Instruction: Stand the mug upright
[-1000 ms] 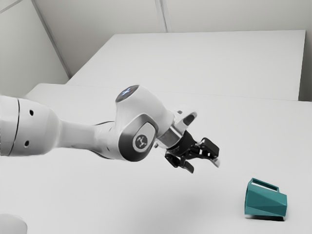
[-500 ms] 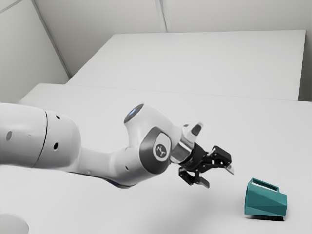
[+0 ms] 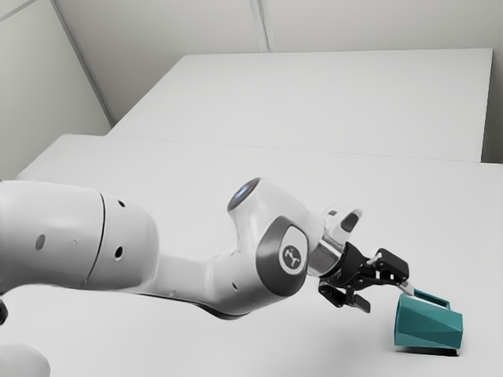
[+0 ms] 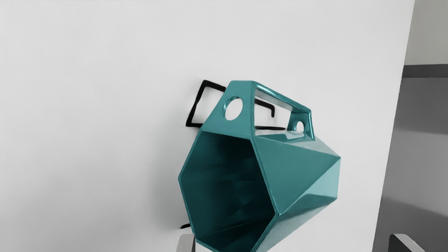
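Note:
The black gripper (image 3: 387, 297) is at the exterior view's right, just to the left of the teal mug (image 3: 428, 323) and a little higher in the picture. The mug lies on its side, with its handle uppermost. In the wrist view the wide fingertips of the gripper (image 4: 292, 243) stand far apart, and the faceted mug (image 4: 287, 171) shows its dark open mouth and handle. Nothing is held between the fingers. Whether a fingertip touches the mug, I cannot tell.
The mug lies on a white table (image 3: 196, 338); its edge runs past the mug in the wrist view. Behind stands another white surface (image 3: 330, 102). A rounded white object (image 3: 22, 363) is at the exterior view's lower left.
Across the exterior views the arm and gripper have moved to the right and downward, closer to the mug. The mug lies as it did, and the fingers remain apart.

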Controlling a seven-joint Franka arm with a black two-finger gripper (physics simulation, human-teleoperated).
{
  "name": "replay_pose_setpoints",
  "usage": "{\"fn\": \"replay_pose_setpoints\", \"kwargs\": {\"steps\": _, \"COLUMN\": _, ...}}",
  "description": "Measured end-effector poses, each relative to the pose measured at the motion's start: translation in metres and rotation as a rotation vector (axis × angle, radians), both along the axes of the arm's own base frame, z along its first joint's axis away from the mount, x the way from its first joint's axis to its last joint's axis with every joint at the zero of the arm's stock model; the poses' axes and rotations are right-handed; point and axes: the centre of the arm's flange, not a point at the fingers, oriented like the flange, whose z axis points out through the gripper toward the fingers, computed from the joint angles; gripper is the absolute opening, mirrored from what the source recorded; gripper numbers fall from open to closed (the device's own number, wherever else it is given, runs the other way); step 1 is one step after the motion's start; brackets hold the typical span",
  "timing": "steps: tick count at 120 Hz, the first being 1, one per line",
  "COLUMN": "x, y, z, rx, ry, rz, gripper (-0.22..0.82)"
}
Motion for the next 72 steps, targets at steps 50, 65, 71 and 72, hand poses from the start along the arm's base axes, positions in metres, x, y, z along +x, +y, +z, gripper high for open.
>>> {"fn": "replay_pose_setpoints", "kwargs": {"steps": 50, "x": 0.024, "y": -0.043, "z": -0.039, "rx": 0.054, "ry": -0.043, "rz": -0.049, "gripper": 0.60}}
{"fn": "replay_pose_setpoints", "kwargs": {"steps": 65, "x": 0.028, "y": -0.053, "z": -0.046, "rx": 0.055, "ry": -0.048, "rz": -0.064, "gripper": 0.60}}
{"fn": "replay_pose_setpoints", "kwargs": {"steps": 71, "x": 0.028, "y": -0.056, "z": -0.047, "rx": 0.056, "ry": -0.051, "rz": -0.070, "gripper": 0.59}}
{"fn": "replay_pose_setpoints", "kwargs": {"steps": 72, "x": 0.028, "y": -0.057, "z": -0.047, "rx": 0.056, "ry": -0.051, "rz": -0.071, "gripper": 0.59}}
